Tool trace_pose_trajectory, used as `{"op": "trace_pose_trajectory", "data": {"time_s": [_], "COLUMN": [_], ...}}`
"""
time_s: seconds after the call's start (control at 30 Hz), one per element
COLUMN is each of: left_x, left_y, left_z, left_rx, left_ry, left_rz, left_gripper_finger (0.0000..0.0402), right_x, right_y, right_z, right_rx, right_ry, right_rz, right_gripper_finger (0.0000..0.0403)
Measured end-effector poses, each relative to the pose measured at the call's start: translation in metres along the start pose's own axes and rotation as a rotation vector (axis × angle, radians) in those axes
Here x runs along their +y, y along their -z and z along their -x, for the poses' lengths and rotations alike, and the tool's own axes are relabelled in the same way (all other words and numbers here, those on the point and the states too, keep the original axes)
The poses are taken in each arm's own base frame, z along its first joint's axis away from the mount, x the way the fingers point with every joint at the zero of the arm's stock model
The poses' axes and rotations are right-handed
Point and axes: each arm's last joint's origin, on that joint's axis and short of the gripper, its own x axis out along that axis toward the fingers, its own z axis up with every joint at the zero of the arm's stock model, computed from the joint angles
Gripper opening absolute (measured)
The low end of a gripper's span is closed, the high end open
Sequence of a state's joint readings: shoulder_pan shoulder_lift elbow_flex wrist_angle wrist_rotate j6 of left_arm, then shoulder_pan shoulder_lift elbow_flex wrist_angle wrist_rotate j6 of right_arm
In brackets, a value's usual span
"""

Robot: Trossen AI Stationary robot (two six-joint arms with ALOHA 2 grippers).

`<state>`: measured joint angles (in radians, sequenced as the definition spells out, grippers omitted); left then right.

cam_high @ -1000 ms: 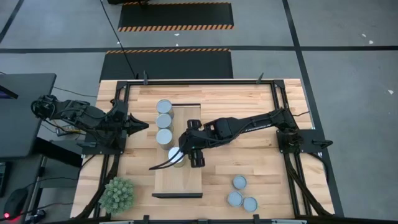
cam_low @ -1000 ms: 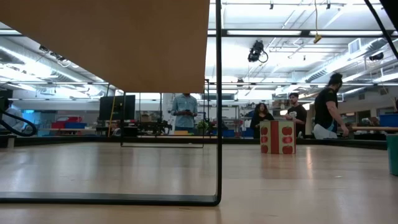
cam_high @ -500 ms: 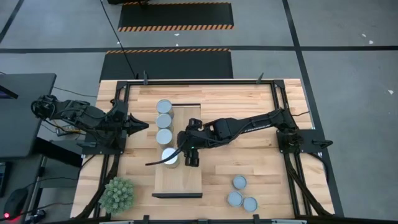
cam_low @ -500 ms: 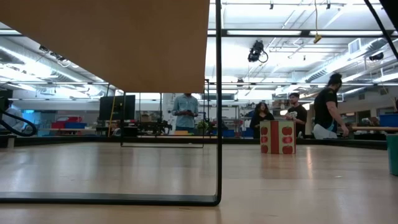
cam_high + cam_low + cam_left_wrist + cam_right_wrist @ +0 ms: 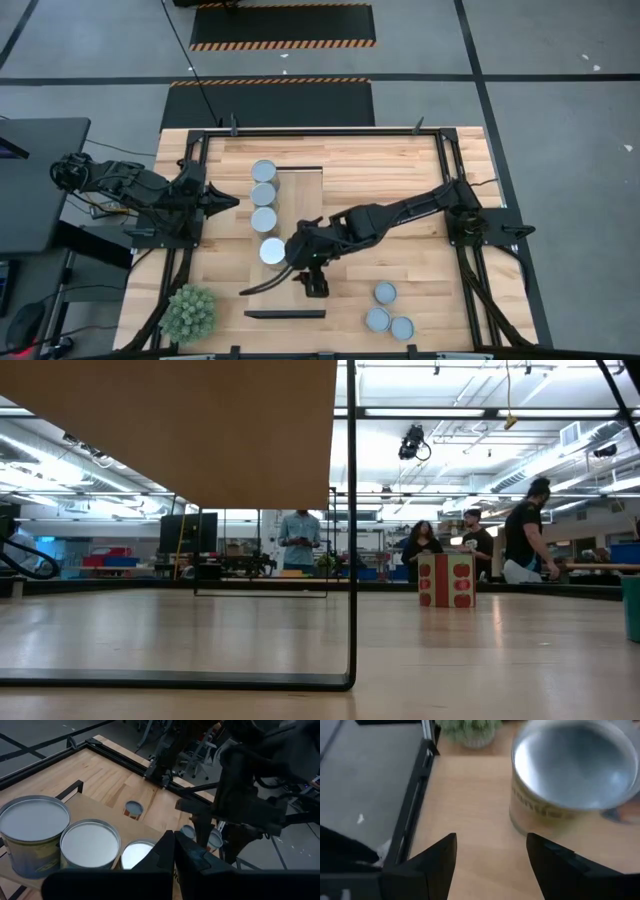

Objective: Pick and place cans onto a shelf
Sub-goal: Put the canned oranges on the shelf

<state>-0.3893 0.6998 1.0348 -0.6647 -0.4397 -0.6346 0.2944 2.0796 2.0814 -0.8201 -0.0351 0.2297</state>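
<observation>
The right gripper [image 5: 313, 283] hangs over the shelf [image 5: 286, 300], fingers spread wide and empty. 4 cans [image 5: 272, 250] stand in a line along the shelf's 9 o'clock edge. The 3 loose cans [image 5: 385, 293] lie toward 4 o'clock from it, nearer this arm. The left gripper [image 5: 228, 203] waits at the table's 9 o'clock side, its fingers together.

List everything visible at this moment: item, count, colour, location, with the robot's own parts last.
Cans on shelf: four, silvery tops, in a row along the shelf's left edge.
Cans on tabletop: three, blue-grey tops, clustered near the front right.
Shelf: one, light wood with dark ends, mid-table.
Plant: one, green and spiky, front left corner.
Table: one, wooden, black frame.
People: several, standing in the room behind.
Left hand: shut, waiting at the table's left side.
Right hand: open, empty, over the shelf's front part.
</observation>
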Motion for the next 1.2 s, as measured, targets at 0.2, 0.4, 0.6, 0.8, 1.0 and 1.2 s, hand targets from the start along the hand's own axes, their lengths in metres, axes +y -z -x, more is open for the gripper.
{"op": "trace_pose_trajectory", "data": {"time_s": [0.2,0.4,0.6,0.8,1.0,1.2], "left_x": [0.000,0.000,0.000,0.000,0.000,0.000], "left_y": [0.000,0.000,0.000,0.000,0.000,0.000], "left_z": [0.000,0.000,0.000,0.000,0.000,0.000], "left_rx": [0.000,-0.002,-0.002,-0.002,-0.006,-0.008], "left_ry": [0.000,0.001,0.001,0.001,-0.005,-0.007], "left_rz": [-0.002,-0.001,-0.001,0.001,0.001,0.000], "left_gripper_finger": [0.0016,0.0016,0.0016,0.0016,0.0016,0.0016], "right_x": [-0.006,-0.017,-0.023,-0.025,-0.024,-0.023], "right_y": [0.005,0.004,-0.003,-0.004,-0.005,-0.008], "right_z": [-0.014,-0.016,-0.015,-0.015,-0.015,-0.014], "right_rx": [-0.037,-0.046,-0.111,-0.114,-0.117,-0.150], "right_ry": [0.082,0.105,0.103,0.097,0.070,0.062], "right_rz": [-0.004,-0.015,-0.027,-0.029,-0.028,-0.034], "right_gripper_finger": [0.0247,0.0247,0.0247,0.0247,0.0247,0.0247]}}
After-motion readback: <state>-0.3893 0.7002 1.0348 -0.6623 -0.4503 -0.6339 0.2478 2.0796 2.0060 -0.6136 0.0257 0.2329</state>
